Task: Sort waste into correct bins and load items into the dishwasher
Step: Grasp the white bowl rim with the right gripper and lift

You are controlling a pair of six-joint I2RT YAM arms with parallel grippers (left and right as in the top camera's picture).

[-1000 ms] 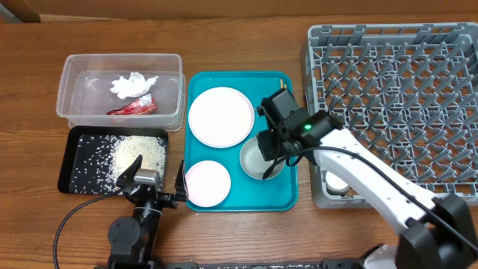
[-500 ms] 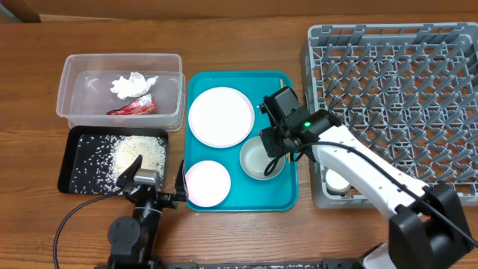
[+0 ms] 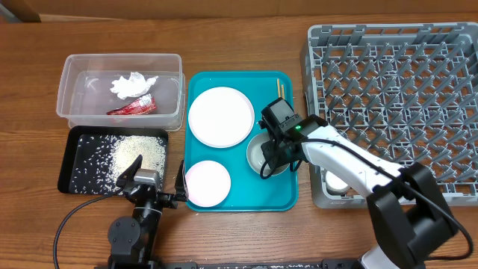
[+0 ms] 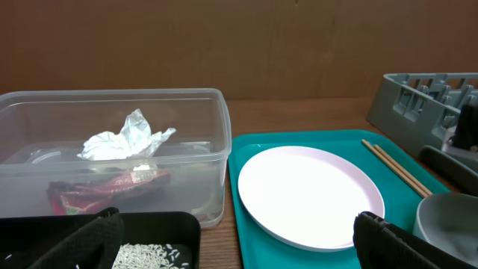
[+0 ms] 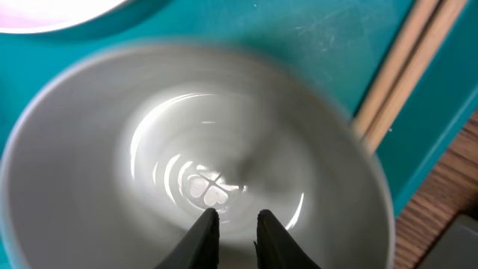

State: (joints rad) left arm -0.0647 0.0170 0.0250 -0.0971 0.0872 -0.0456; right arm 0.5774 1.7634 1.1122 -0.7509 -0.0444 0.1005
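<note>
As right pincer (image 5: pixel 237 218) hangs over bowl (image 5: pixel 89 164), nearly closed, chopsticks (image 5: pixel 407 63) alongside.

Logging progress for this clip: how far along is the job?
Done: tissue and red wrapper lie in the clear tub, rice in the black tray, and a white cup apparently sits in the near corner of the rack. In hand: the right gripper hangs over the bowl, fingers close together, gripping nothing. Remaining: bowl, large plate, smaller plate and chopsticks are on the teal tray.
</note>
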